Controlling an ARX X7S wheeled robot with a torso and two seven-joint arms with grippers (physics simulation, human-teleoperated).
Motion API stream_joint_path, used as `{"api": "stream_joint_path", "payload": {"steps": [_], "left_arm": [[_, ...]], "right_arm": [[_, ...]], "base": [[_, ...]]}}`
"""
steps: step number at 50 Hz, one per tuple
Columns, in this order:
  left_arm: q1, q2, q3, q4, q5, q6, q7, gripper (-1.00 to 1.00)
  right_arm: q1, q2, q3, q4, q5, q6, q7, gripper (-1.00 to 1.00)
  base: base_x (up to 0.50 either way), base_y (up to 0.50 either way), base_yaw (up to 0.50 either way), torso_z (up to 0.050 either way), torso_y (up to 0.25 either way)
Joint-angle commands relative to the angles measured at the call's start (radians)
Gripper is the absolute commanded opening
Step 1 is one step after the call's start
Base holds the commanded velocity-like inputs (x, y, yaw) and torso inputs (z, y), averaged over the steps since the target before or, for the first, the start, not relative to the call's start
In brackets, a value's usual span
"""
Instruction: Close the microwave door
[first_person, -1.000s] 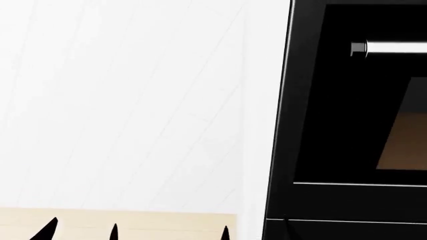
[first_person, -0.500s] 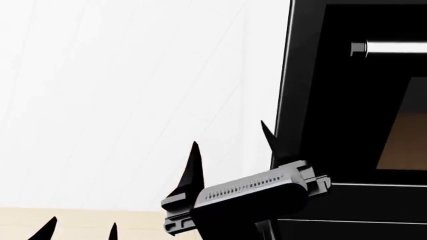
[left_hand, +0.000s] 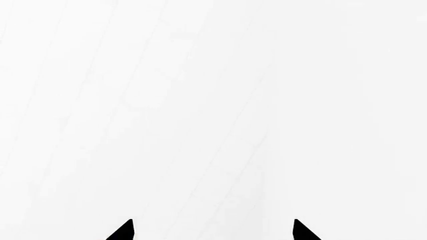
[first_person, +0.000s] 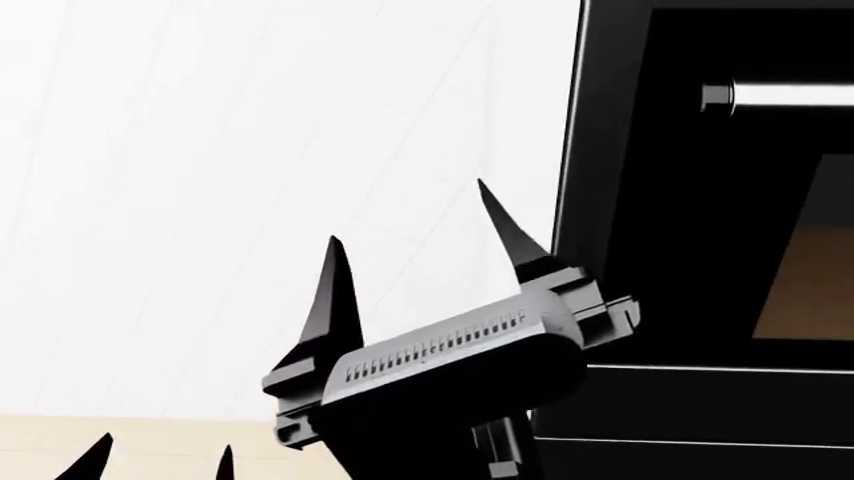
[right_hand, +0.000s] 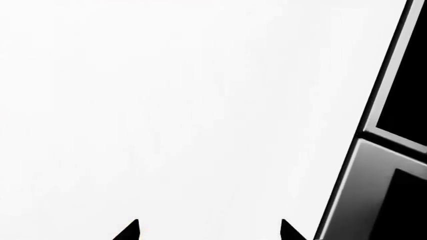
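Microwave door fills the right side of the head view, black, with a silver handle near its top. Right gripper sits just left of the door's edge, fingers spread wide, empty. Left gripper shows only two separated fingertips low at left, above the pale table, holding nothing.

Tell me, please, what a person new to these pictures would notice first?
The eye falls first on the right claw, raised in the lower middle of the head view, its two pointed black fingers spread apart and empty. Next comes the black microwave filling the right side, with a silver handle bar near its top. Behind both is a plain white wall.
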Motion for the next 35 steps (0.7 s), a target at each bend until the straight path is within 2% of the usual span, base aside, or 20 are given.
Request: {"api": "stream_joint_path", "payload": {"steps": [1,15,18,35], "left_arm": [[-0.003,-0.001,0.004,-0.003,-0.004,0.002,-0.002,1.0],[-0.002,-0.005,0.007,-0.007,-0.008,0.012,-0.003,1.0],[-0.001,-0.007,0.009,0.004,-0.009,0.004,-0.007,1.0],[-0.004,-0.009,0.013,-0.006,-0.011,0.016,-0.008,1.0]], "right_arm": [[0.077,-0.015,-0.027,-0.066,-0.011,0.088,-0.019,1.0],[0.252,-0.049,-0.062,-0.092,-0.029,0.173,-0.054,1.0],[0.298,-0.032,-0.122,-0.103,-0.063,0.194,-0.053,1.0],[0.508,-0.061,-0.077,-0.082,-0.059,0.283,-0.111,1.0]], "base": [[0.0,0.0,0.0,0.0,0.0],[0.0,0.0,0.0,0.0,0.0],[0.0,0.0,0.0,0.0,0.0],[0.0,0.0,0.0,0.0,0.0]]}}
